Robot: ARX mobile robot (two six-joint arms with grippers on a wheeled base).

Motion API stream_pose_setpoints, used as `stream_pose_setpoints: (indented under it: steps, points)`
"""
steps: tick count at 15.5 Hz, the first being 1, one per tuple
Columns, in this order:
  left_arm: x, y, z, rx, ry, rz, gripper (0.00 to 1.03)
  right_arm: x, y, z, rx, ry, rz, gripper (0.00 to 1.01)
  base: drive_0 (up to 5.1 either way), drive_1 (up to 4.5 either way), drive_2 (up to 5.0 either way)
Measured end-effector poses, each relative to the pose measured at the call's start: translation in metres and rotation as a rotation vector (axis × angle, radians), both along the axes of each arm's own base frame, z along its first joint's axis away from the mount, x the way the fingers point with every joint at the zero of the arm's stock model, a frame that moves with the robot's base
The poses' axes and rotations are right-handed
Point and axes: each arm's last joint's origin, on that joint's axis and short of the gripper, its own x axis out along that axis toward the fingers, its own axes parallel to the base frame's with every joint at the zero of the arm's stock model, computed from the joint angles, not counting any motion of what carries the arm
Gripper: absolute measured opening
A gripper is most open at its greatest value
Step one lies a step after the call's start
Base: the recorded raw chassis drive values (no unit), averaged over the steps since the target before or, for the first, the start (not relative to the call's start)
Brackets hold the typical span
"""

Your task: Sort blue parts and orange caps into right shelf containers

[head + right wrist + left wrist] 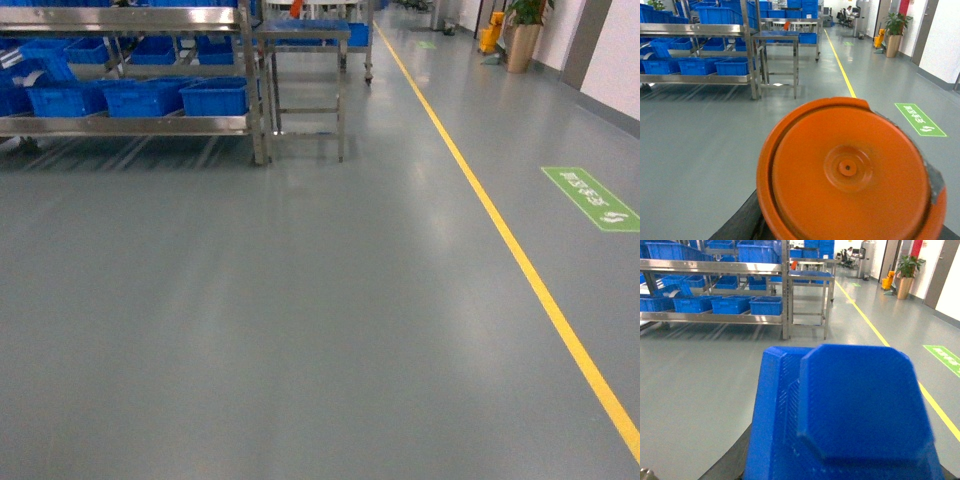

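Head view showed no arm, only grey floor (pixel 300 330) with a yellow line (pixel 520 260) and a steel shelf (pixel 130 125) holding blue containers (pixel 215 97) far ahead at left. Left wrist view: a blue part (pixel 855 410) filled the foreground directly before the left end effector, whose fingers were hidden; grip state could not be told. Right wrist view: an orange cap (pixel 850 172) likewise sat directly before the right end effector, fingers unseen, state undeterminable.
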Motion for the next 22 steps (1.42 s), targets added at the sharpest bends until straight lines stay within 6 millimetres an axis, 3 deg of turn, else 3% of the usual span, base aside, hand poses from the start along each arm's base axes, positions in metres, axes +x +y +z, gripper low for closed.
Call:
stream_pose_setpoints:
  steps: [22]
  points:
    - [0.0000,0.0000,0.0001,0.000,-0.001,0.000,0.43,0.0000,0.0000,0.0001,0.000,-0.002,0.000,0.45,0.0,4.21,-4.2]
